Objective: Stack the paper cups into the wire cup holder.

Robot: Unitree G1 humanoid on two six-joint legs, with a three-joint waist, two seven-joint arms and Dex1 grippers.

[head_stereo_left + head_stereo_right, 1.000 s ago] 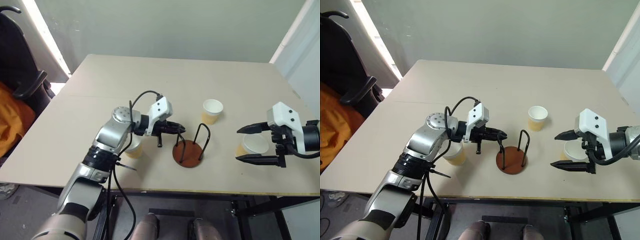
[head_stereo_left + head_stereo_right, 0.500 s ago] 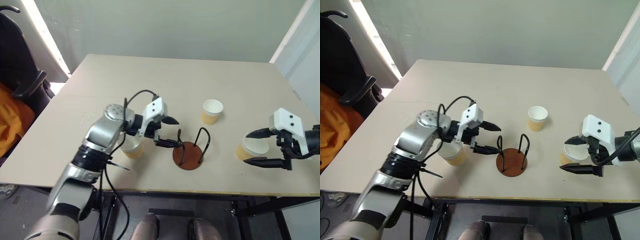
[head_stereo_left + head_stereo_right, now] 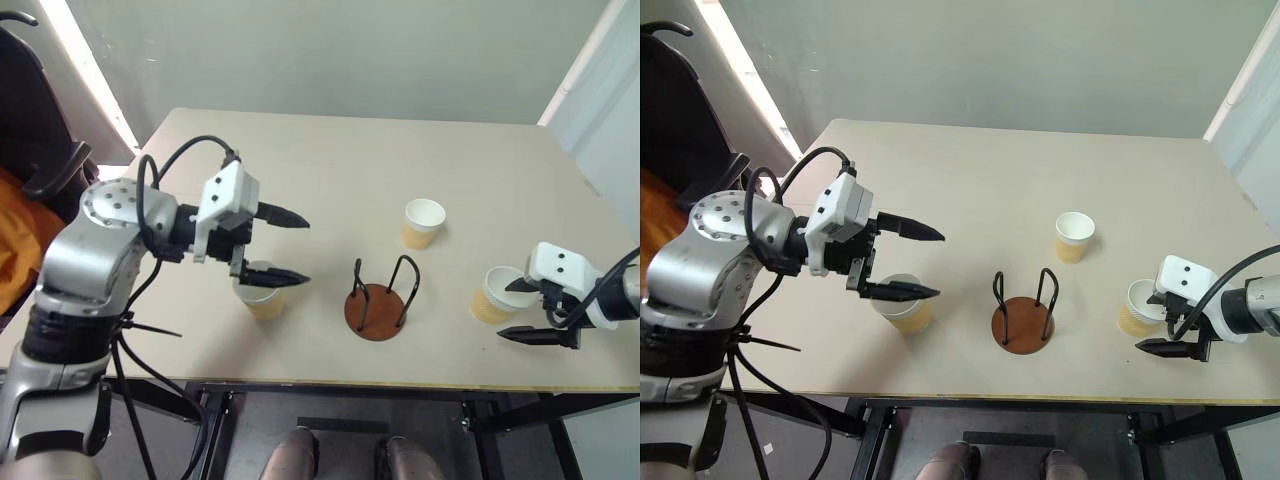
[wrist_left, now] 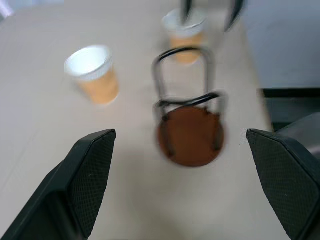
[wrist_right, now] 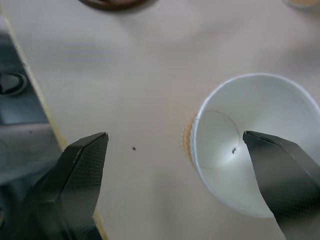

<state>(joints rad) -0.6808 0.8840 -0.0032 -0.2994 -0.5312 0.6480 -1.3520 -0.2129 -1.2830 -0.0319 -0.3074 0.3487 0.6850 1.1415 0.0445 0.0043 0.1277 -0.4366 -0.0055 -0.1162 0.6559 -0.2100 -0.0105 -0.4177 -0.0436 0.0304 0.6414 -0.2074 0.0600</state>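
Note:
The wire cup holder (image 3: 378, 302) stands near the table's front edge, its disc base bare between the black loops. One paper cup (image 3: 262, 297) stands left of it, partly under the near finger of my left gripper (image 3: 300, 250), which hovers open above the table and points at the holder (image 4: 190, 135). A second cup (image 3: 424, 222) stands behind and right of the holder. The third cup (image 3: 492, 296) is at the right. My right gripper (image 3: 508, 312) is open around its near wall (image 5: 200, 145), with one finger (image 5: 285, 175) over the white mouth and the other outside.
The table's front edge (image 3: 420, 383) runs close below the holder and the right cup. A dark chair with orange cloth (image 3: 25, 190) stands off the table's left side. The back half of the table (image 3: 350, 160) is bare.
My left gripper opened and drew back from the holder, to the left and upward. My right gripper sank and shifted right, closing in on the right cup.

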